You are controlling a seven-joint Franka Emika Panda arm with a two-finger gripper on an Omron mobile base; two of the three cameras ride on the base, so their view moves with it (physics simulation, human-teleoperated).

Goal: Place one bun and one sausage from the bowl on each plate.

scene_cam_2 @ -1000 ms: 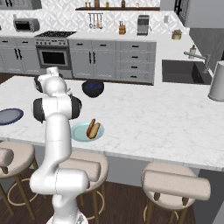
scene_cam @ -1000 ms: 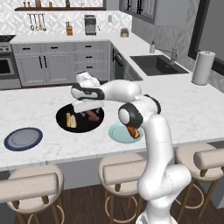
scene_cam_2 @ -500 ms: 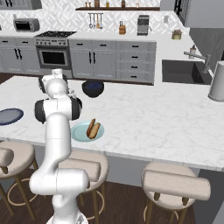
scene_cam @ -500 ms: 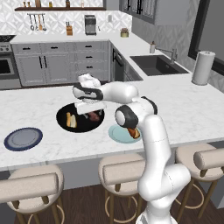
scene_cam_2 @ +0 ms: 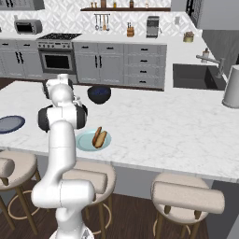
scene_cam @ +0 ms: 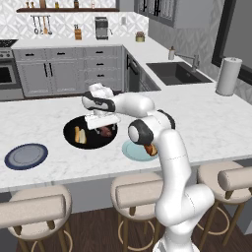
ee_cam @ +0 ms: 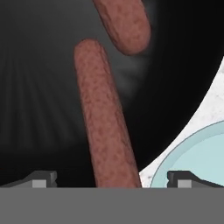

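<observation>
Hand view showed our pincer [ee_cam: 111, 177] with its two fingers spread wide apart, one tip at each lower corner and nothing clamped between them. Directly between the tips lay a long sausage [ee_cam: 103, 118] on the dark floor of the black bowl [ee_cam: 39, 87], running up the picture, and a second sausage [ee_cam: 124, 22] lay just beyond its far end, slanted. At the lower right we saw the rim of the pale teal plate [ee_cam: 197, 153], just beside the bowl's edge with a sliver of white marble table [ee_cam: 210, 103] between them. From the left base view, we had the arm bent low over the black bowl [scene_cam: 74, 142], the hand [scene_cam: 102, 119] poised above its right half; a bun [scene_cam: 78, 134] lay in the left part of the bowl and reddish sausages [scene_cam: 105, 131] under the hand. The teal plate [scene_cam: 132, 151] sat just right of the bowl, partly hidden by our arm, with food on it. The navy plate [scene_cam: 25, 156] lay well apart to the left, near the table's front edge. From the right base view, the teal plate [scene_cam_2: 84, 142] carried an open bun, and a smaller dark-blue bowl [scene_cam_2: 99, 94] stood farther back on the table.
</observation>
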